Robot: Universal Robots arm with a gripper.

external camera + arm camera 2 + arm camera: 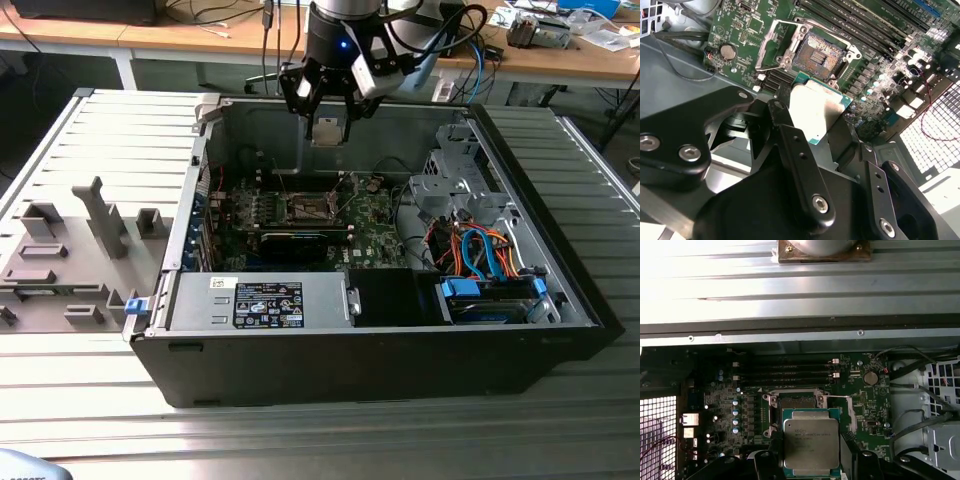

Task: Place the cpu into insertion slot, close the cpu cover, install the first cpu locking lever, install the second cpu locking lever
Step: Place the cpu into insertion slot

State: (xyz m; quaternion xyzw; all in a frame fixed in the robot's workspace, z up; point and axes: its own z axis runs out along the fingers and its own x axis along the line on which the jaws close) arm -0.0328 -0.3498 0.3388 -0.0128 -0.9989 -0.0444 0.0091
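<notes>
While the tool [811,462] grips the cpu [811,442], the insertion slot [796,401] is partly hidden.

Even ambient light; glare on cpu [817,112] top; bg table slats [790,285] blown out.

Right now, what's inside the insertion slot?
The insertion slot shows only its bare contact grid, no chip. The cpu, clamped in the gripper, covers part of it in the first wrist view.
</notes>
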